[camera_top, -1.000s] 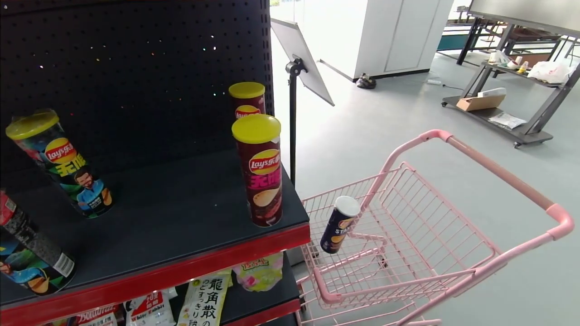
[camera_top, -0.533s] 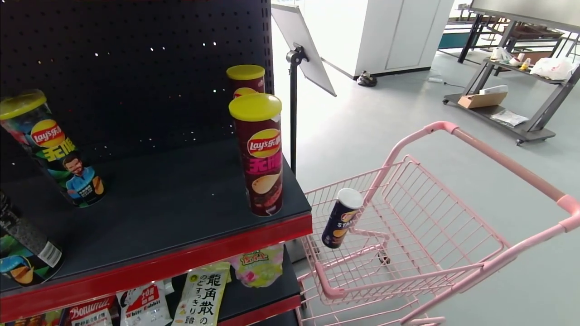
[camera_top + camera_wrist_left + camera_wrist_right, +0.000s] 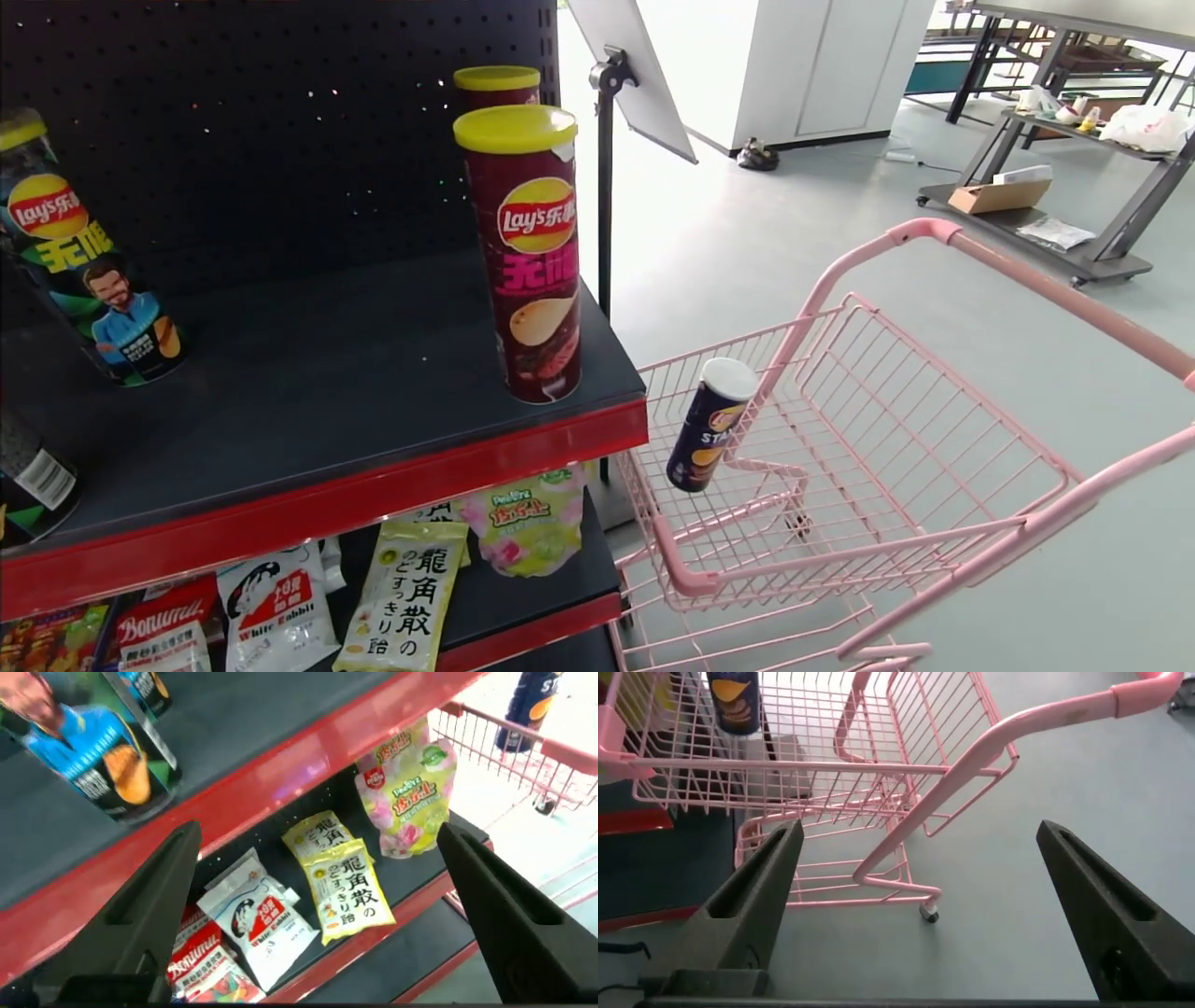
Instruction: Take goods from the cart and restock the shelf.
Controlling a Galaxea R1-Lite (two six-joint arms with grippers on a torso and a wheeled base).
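Hanging released, both the left tool [image 3: 318, 829] and right tool [image 3: 920, 824] gape empty. Outward, at four o'clock in the head view, the chip can [image 3: 709, 425] leans inside the cart [image 3: 1046, 285]: likely light, stiff, slick; grip mid-body, gently.

Pink wire cart [image 3: 1036, 282], navy white-capped can [image 3: 707, 431], maroon yellow-lidded can [image 3: 534, 280], red-edged black shelf [image 3: 327, 373]

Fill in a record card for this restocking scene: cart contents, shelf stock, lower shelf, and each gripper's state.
Cart: pink shopping cart holding one dark blue chip can, white lid, tilted.
Top shelf: maroon chip can upright near its front edge; second maroon can behind it; green-blue chip can at the left.
Lower shelf: snack bags.
Left gripper: open, empty.
Right gripper: open, empty.
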